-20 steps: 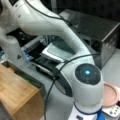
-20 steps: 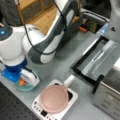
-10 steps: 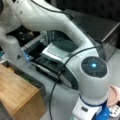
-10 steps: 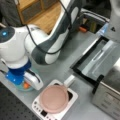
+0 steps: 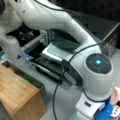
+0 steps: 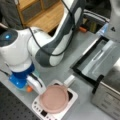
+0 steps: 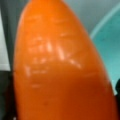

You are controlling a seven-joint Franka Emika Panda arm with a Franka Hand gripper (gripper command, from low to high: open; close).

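In a front view we see the arm (image 5: 75,45) bent low over the tabletop (image 5: 60,100), its tool partly cut off at the bottom edge. In a front view the tool (image 6: 31,86) sits low beside the pink pan (image 6: 53,98) on the white cooker (image 6: 72,100), an orange carrot (image 6: 29,89) peeking at its tip. In the wrist view the carrot (image 7: 62,70) fills the frame above a teal surface (image 7: 110,42); we judge it already picked up and not yet set down, though we cannot tell whether the tool is clamped.
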